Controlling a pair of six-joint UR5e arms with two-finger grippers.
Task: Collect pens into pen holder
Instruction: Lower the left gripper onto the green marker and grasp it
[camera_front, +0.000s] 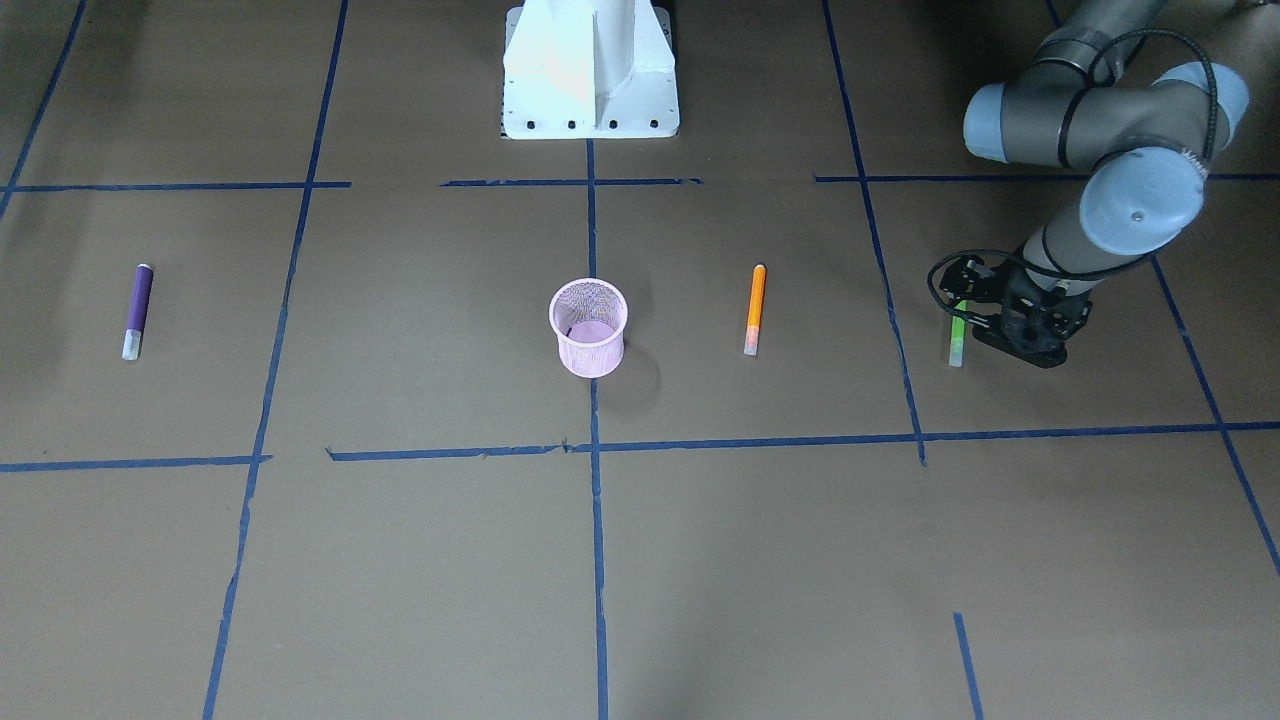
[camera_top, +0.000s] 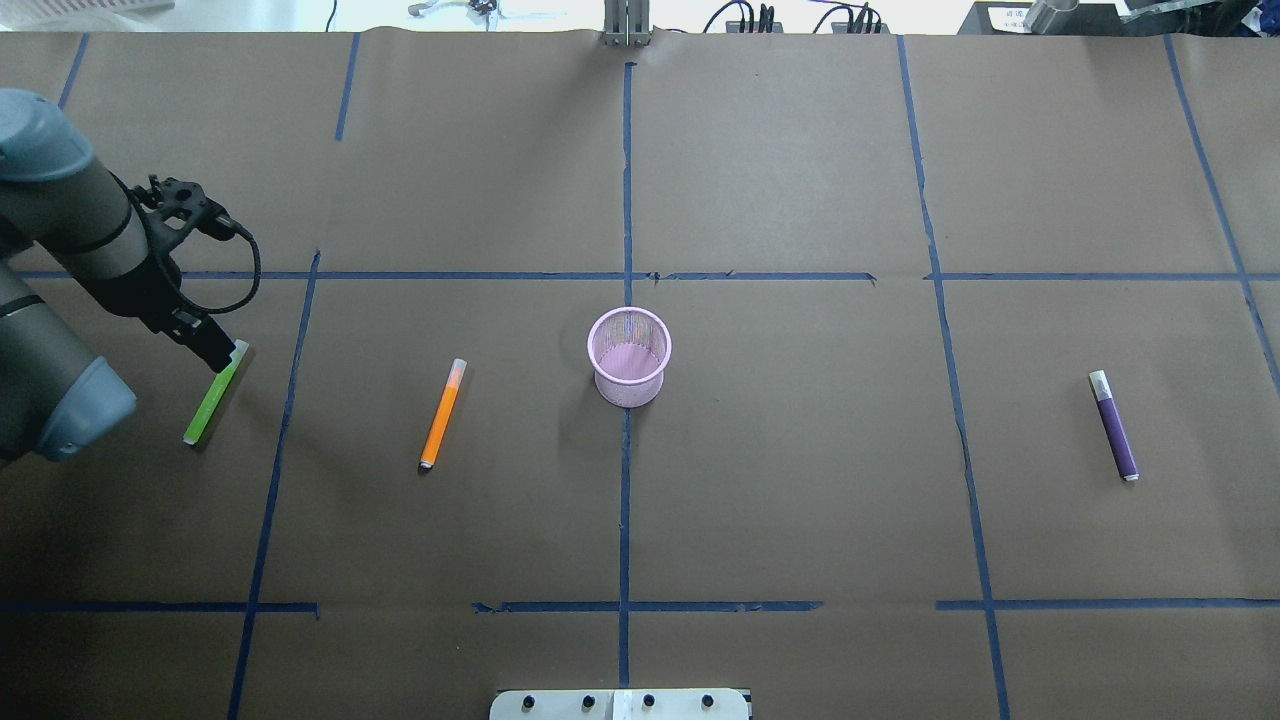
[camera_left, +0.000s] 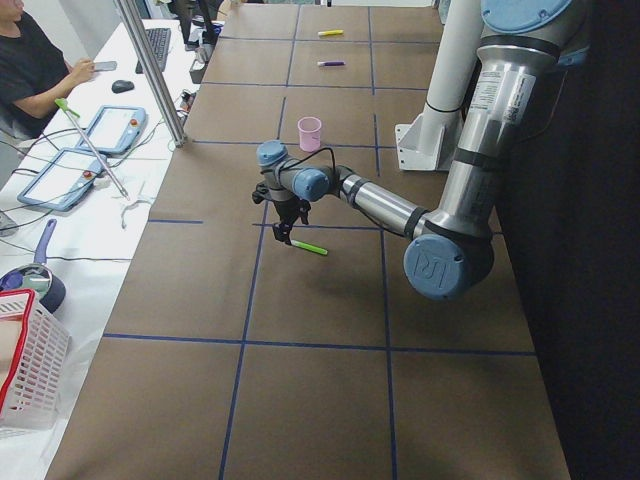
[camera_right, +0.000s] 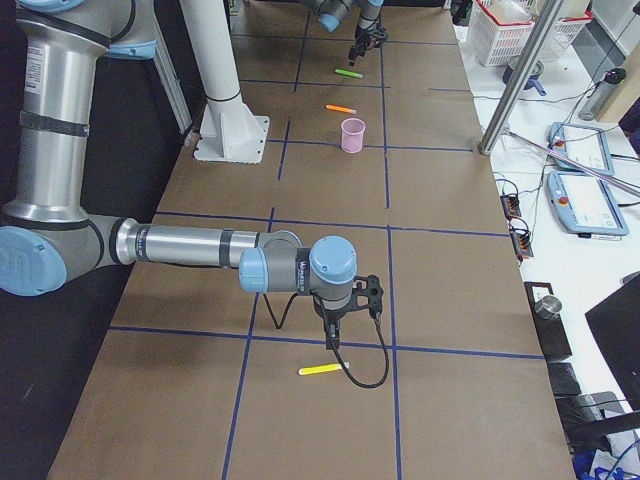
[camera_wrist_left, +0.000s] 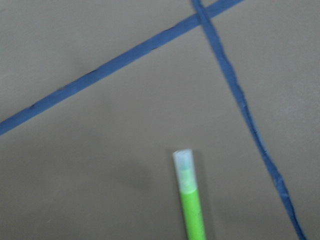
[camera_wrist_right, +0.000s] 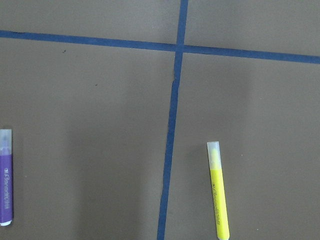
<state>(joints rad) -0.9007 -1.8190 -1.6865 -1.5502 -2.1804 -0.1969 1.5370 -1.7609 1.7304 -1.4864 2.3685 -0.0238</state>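
The pink mesh pen holder (camera_top: 628, 385) stands upright at the table's middle. An orange pen (camera_top: 442, 415) lies to its left and a purple pen (camera_top: 1113, 425) far to its right. My left gripper (camera_top: 215, 350) hangs low over the capped end of the green pen (camera_top: 212, 400), jaws apart and holding nothing. The left wrist view shows that pen (camera_wrist_left: 191, 205) flat on the table. My right gripper (camera_right: 333, 343) shows only in the exterior right view, above a yellow pen (camera_right: 322, 369), and its jaws are apart. Its wrist view holds the yellow pen (camera_wrist_right: 218, 192) and the purple pen (camera_wrist_right: 5, 180).
Blue tape lines (camera_top: 625, 200) divide the brown table into squares. The white robot base (camera_front: 590, 80) stands at the near edge. Off the table's far side are a seated person (camera_left: 30, 70), a metal pole (camera_left: 150, 70) and a red-rimmed basket (camera_left: 25, 370).
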